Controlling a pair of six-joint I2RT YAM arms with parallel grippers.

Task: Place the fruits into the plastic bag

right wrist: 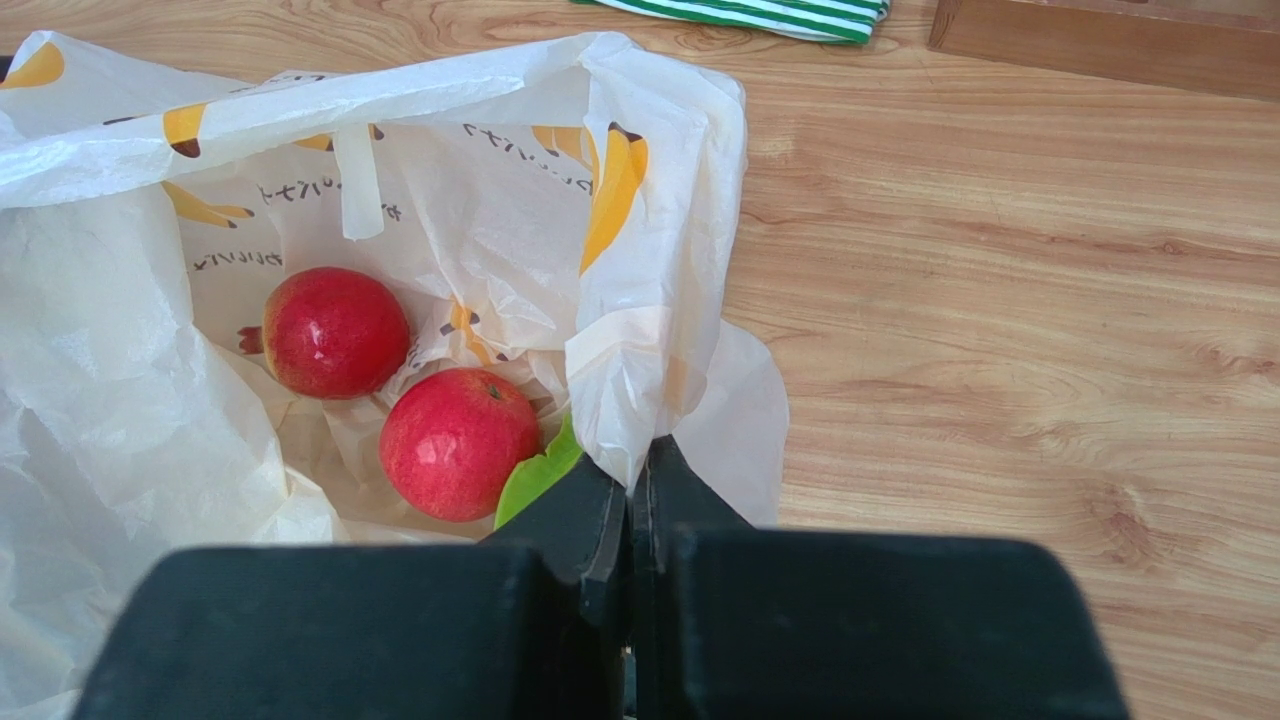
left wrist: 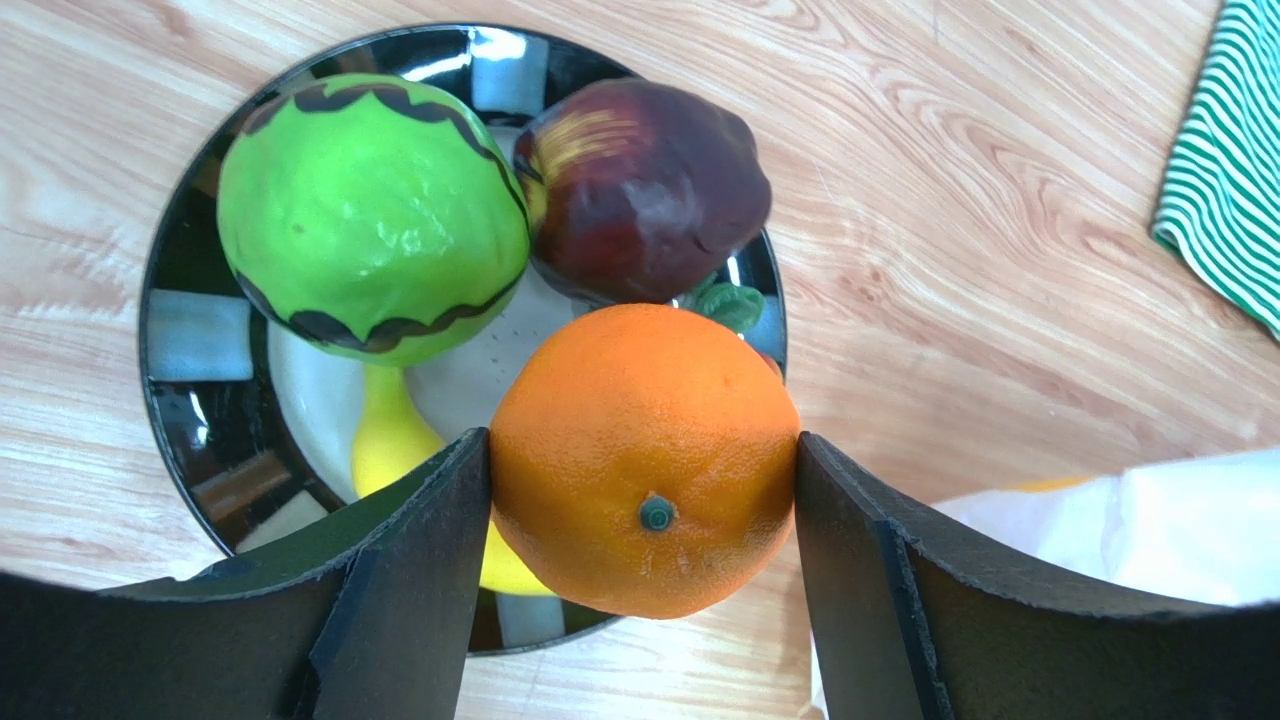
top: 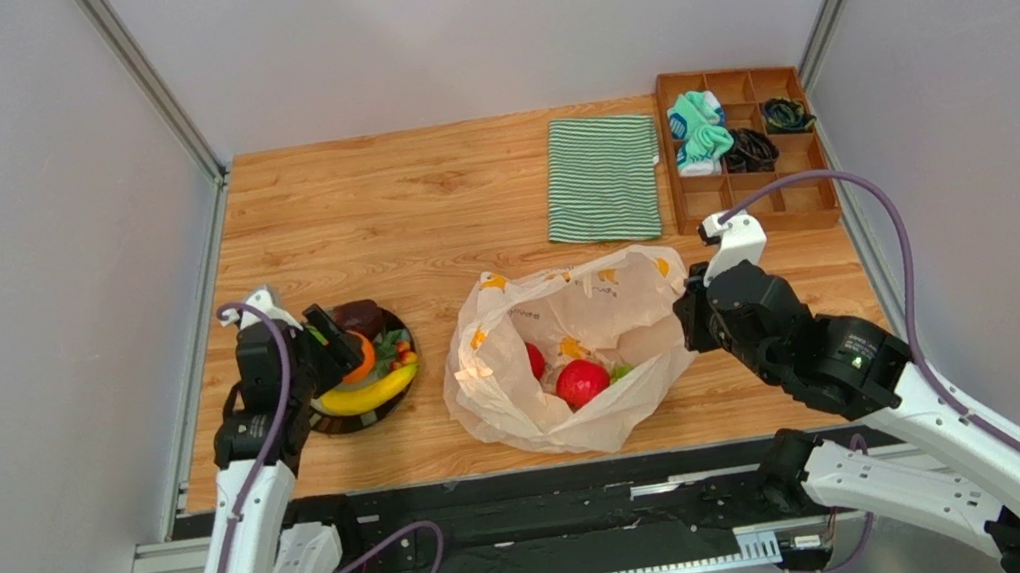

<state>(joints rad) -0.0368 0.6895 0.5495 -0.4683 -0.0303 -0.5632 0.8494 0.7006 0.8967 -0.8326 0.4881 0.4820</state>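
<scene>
jaws of my left gripper (left wrist: 643,465) pinch the orange (left wrist: 631,398) at the black plate (left wrist: 188,338). my right gripper (right wrist: 631,483) has its jaws pressed together on the plastic bag (right wrist: 661,195) rim, mouth open, two red apples (right wrist: 458,443) inside. i'd lift straight up, clear of the green fruit (left wrist: 368,210). wooden table (top: 412,195), grey walls (top: 2,302) close around.

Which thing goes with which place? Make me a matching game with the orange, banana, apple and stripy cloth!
1 orange
2 banana
3 apple
4 cloth

A in the bag
B on the table
C between the left gripper's fingers
D on the plate

Pairs: 1-C, 2-D, 3-A, 4-B
</scene>
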